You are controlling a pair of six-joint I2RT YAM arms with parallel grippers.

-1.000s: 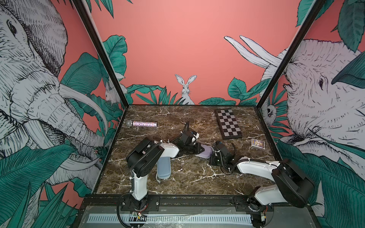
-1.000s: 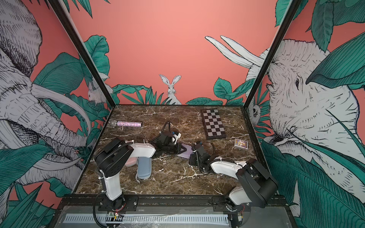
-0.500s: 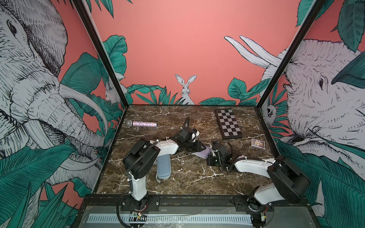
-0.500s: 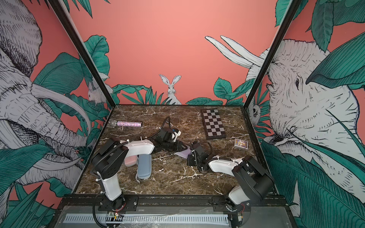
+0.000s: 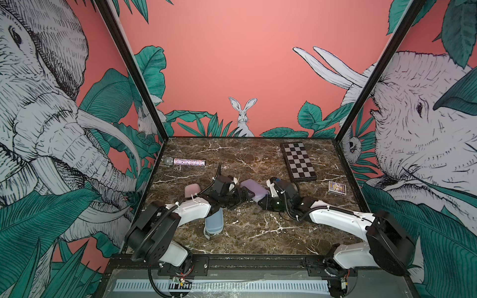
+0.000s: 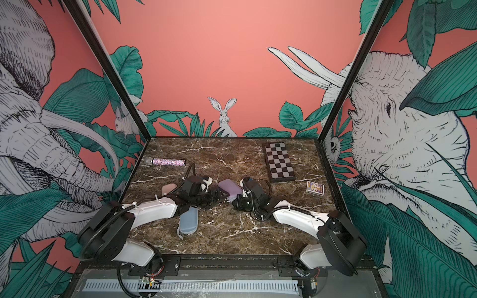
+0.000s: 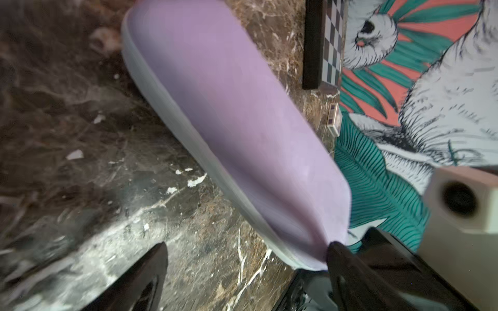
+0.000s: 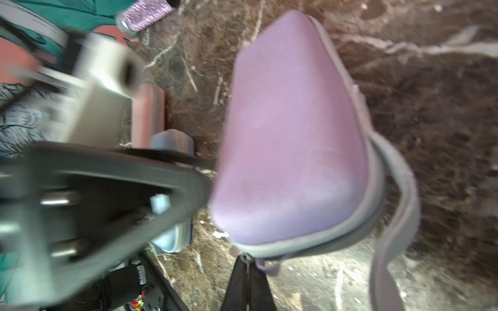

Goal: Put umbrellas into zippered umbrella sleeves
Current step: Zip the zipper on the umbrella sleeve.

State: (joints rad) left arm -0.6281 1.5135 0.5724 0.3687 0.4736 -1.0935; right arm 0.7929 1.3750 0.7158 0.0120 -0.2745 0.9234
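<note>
The lilac sleeve (image 5: 254, 189) is being held aslant above the middle of the table (image 5: 258, 232). Its seam is looking shut wherever it shows, and its strap (image 8: 396, 215) is trailing loose beside it. No umbrella is showing anywhere, so one is probably lying inside.

The right jaws are clenching on the zip pull (image 8: 245, 259) at the sleeve's near end, pressing together with the small tab between them in the right wrist view. That grip is likely serving to run the zip home, a step that is looking nearly or fully done.

The left jaws are standing wide and grasping nothing. In the left wrist view one fingertip (image 7: 345, 264) is sitting right at the sleeve's near corner, while the other fingertip (image 7: 145, 274) is hanging apart over bare marble. They are placed where they could brace the sleeve against the zip's tug, though they are not squeezing it.

The blue sleeve (image 5: 214, 224) is lying closed at the near left, half under the left arm. The pink sleeve (image 5: 191, 189) is lying just beyond it, mostly hidden. The mic (image 5: 188, 162), board (image 5: 298, 161) and card box (image 5: 337, 187) are sitting farther off, clear of the work.
</note>
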